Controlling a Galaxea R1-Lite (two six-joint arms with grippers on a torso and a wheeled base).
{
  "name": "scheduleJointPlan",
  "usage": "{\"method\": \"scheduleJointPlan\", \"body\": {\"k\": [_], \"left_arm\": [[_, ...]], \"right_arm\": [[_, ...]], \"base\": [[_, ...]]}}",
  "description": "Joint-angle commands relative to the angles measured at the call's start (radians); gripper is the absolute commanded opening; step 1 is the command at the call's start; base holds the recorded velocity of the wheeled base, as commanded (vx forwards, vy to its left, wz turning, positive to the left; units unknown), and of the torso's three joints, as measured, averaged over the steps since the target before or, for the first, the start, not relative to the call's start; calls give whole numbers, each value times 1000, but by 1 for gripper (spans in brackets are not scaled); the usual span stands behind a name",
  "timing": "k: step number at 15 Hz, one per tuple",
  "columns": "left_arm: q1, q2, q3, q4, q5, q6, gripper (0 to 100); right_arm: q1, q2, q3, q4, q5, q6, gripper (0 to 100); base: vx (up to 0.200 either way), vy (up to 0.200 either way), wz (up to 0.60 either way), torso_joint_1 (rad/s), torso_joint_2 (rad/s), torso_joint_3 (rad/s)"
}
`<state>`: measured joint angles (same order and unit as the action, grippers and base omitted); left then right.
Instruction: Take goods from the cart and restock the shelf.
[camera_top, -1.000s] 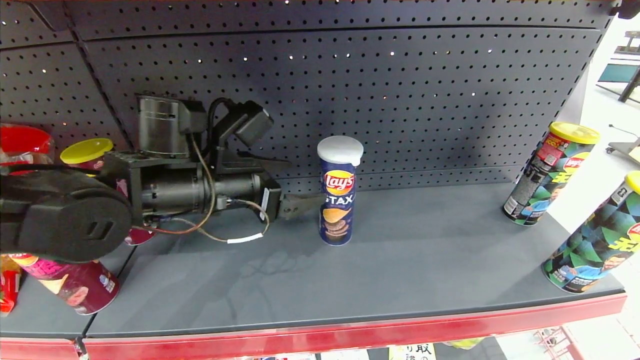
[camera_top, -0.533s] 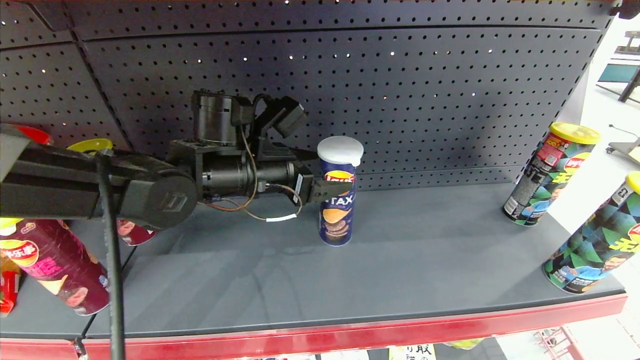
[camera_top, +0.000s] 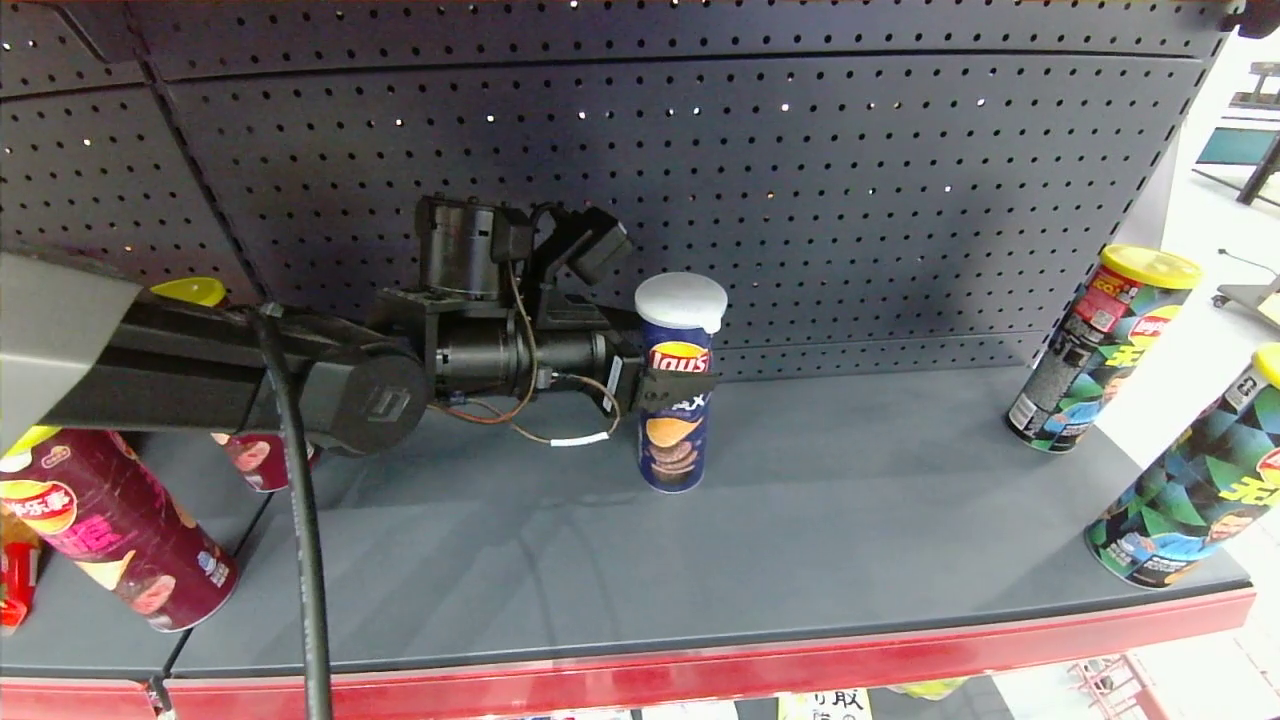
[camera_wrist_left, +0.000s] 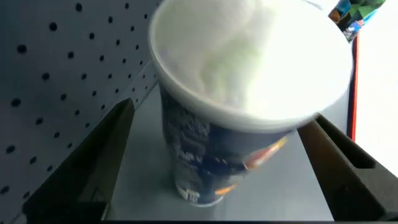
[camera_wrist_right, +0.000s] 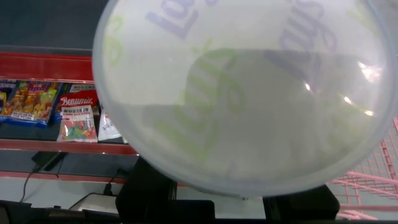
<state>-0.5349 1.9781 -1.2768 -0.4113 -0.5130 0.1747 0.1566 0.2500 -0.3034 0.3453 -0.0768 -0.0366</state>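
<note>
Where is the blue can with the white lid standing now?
In the head view, the blue can stands upright near the middle of the shelf, close to the back wall, with the open left hand around its upper half.

Shelf deck (camera_top: 880, 520) lies wide open from the blue chip can (camera_top: 672, 445) to the green cans (camera_top: 1085, 360). Pegboard (camera_top: 850, 200) close behind, left gripper (camera_top: 685, 380) straddling the can, maroon cans (camera_top: 110, 530) crowding the left.

Blurred close-up: blue can lid (camera_wrist_left: 249, 56). Cut by frame edge: green can (camera_top: 1190, 480).
</note>
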Motion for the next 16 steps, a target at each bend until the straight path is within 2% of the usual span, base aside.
{"method": "scheduleJointPlan", "body": {"k": [1,4,5,11,14,16], "left_arm": [[-4,10,-16,-1,-1,0,100],[-20,16,-12,-4,1,2,100],[-22,21,-13,0,10,-1,0],[-36,-21,16,0,16,-18,0],[-65,-162,117,0,28,-90,0],[-83,-251,203,-1,65,-106,0]], "right_arm": [[0,2,0,0,0,0,0],[1,2,-2,0,0,0,0],[0,2,-2,0,0,0,0],[0,0,1,0,0,0,0],[0,0,1,0,0,0,0],[0,2,-2,0,0,0,0]], "base": [[0,0,0,0,0,0],[0,0,0,0,0,0],[0,0,0,0,0,0],[0,0,0,0,0,0],[0,0,0,0,0,0],[0,0,0,0,0,0]]}}
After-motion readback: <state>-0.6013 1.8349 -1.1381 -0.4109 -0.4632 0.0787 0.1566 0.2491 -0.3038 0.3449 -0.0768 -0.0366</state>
